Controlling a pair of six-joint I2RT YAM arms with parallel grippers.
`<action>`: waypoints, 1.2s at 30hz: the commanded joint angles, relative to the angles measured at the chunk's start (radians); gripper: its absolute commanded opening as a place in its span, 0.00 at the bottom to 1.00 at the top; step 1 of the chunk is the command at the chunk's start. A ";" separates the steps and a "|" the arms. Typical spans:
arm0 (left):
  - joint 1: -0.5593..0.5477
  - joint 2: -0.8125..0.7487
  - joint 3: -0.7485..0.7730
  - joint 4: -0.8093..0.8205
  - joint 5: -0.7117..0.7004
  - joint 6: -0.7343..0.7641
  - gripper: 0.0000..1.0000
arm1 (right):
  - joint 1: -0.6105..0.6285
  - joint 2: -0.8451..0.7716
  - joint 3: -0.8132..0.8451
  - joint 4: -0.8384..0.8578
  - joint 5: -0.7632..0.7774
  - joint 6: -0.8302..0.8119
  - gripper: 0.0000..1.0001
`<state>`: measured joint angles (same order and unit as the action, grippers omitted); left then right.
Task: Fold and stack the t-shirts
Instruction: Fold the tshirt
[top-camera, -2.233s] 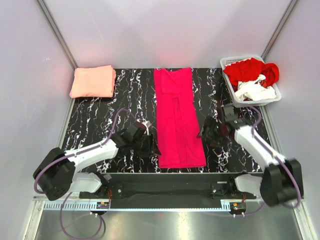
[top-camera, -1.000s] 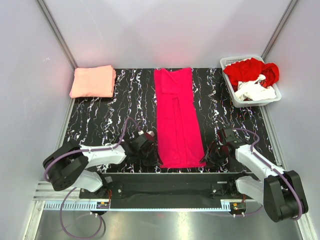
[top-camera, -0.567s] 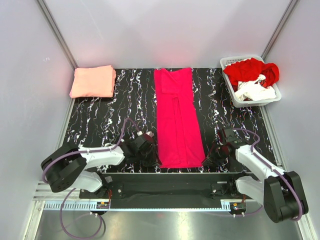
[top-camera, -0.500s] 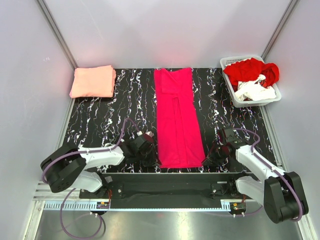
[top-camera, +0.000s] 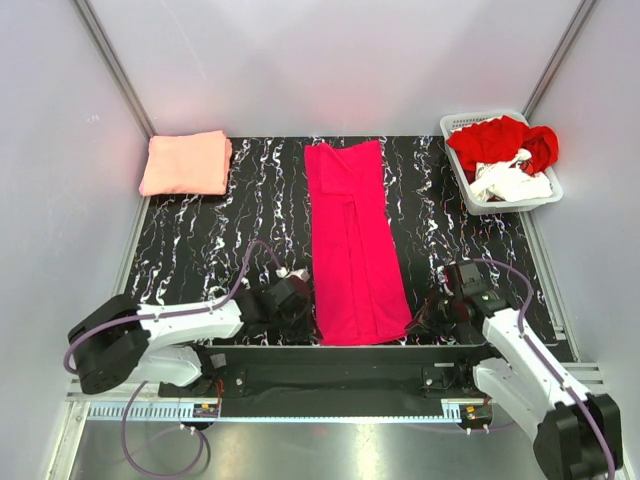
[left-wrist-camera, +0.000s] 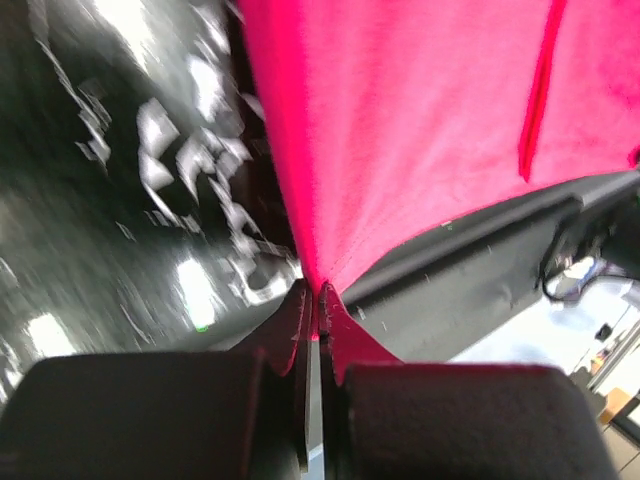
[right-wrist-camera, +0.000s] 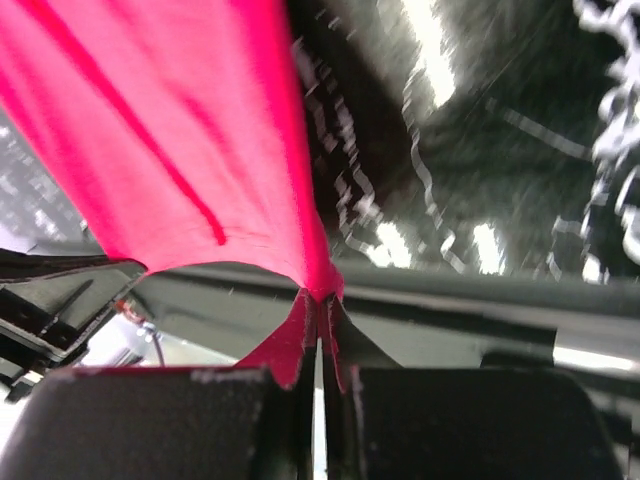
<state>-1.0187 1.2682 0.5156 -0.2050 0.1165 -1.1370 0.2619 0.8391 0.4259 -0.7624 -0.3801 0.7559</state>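
Firmly pinching the near corners of the magenta t-shirt (top-camera: 352, 240) at the near edge of the table (top-camera: 225, 235), left gripper (left-wrist-camera: 315, 300) and right gripper (right-wrist-camera: 320, 300) both closed on cloth.

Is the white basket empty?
No, the basket holds a red t-shirt and a white t-shirt piled inside.

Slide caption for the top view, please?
Both arms' jaws pinch the magenta tee by its near corners; folded salmon tee far left, basket far right.
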 joint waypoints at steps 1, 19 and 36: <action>-0.038 -0.090 0.078 -0.109 -0.055 -0.044 0.00 | 0.005 -0.083 0.080 -0.130 -0.052 -0.006 0.00; 0.299 0.127 0.609 -0.409 0.032 0.288 0.00 | 0.003 0.449 0.707 -0.051 0.040 -0.179 0.00; 0.525 0.542 1.078 -0.527 0.129 0.479 0.00 | -0.033 0.946 1.195 -0.031 0.112 -0.245 0.00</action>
<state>-0.5152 1.7851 1.5059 -0.7113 0.1974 -0.7105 0.2436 1.7584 1.5299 -0.7998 -0.2955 0.5343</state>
